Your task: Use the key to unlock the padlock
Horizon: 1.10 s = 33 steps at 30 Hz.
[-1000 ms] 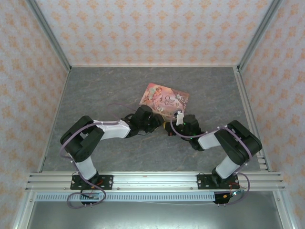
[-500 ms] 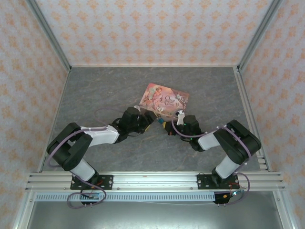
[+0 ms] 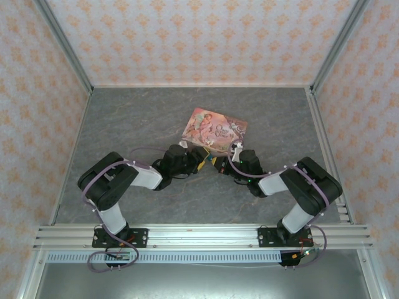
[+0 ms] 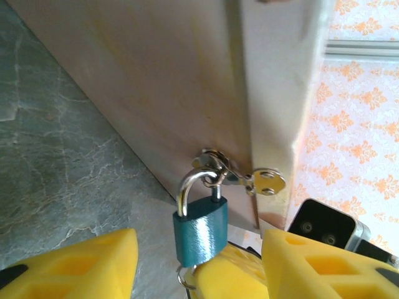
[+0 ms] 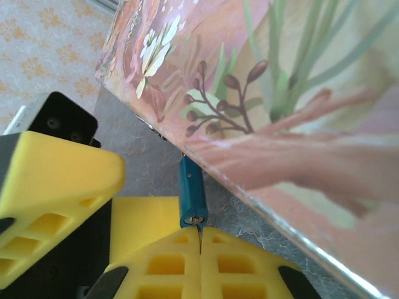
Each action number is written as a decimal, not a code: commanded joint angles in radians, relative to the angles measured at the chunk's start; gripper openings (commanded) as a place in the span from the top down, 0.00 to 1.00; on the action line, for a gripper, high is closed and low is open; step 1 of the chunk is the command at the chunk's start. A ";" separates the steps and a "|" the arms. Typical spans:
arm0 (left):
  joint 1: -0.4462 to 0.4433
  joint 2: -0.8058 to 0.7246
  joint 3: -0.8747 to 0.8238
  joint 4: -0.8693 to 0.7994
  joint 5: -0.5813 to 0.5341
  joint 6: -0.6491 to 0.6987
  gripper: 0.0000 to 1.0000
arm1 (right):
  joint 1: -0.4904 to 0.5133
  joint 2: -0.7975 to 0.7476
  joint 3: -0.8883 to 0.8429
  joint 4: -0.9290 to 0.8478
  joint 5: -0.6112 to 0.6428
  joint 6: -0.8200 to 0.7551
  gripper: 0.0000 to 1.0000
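Left wrist view. Item: padlock (image 4: 199, 229), blue-teal, its shackle closed and threaded through the metal hasp (image 4: 252, 180) on the side of the pink box (image 4: 156, 81).

Item: my left tool (image 4: 199, 246), spread. One yellow finger stands at 9 o'clock of the padlock body and the other at 3 o'clock, with a clear gap on both sides, so nothing is gripped.

Item: my right tool (image 5: 201, 242), fingers pressed together, pinching the key (image 5: 200, 234). The key is a thin pale sliver whose tip meets the bottom end of the padlock at 12 o'clock of the fingertips. I cannot tell how deep it sits.

Item: table (image 3: 124, 124), grey. Both tools meet on it at 6 o'clock of the box.

Step in hand, by my reckoning: key seated at the keyway, lock not yet open.

Next move calls for: the left tool closing squarely on the padlock body to brace it. Then the right tool should rotate about the key's own axis without side load, since so slight a key could slip or bend.
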State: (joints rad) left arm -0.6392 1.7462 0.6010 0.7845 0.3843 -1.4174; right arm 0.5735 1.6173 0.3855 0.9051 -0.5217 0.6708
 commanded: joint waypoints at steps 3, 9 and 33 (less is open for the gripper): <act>-0.009 0.037 0.025 0.062 -0.024 -0.028 0.51 | 0.005 -0.030 0.027 0.032 0.016 0.041 1.00; -0.014 0.061 0.046 0.064 -0.024 -0.036 0.61 | 0.009 -0.019 0.030 0.036 0.011 0.056 1.00; -0.021 0.020 0.061 -0.035 -0.050 -0.037 1.00 | 0.009 -0.112 0.002 -0.090 0.058 -0.002 0.74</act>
State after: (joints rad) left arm -0.6548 1.8042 0.6479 0.8070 0.3622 -1.4658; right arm 0.5755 1.5528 0.3916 0.8387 -0.4915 0.7055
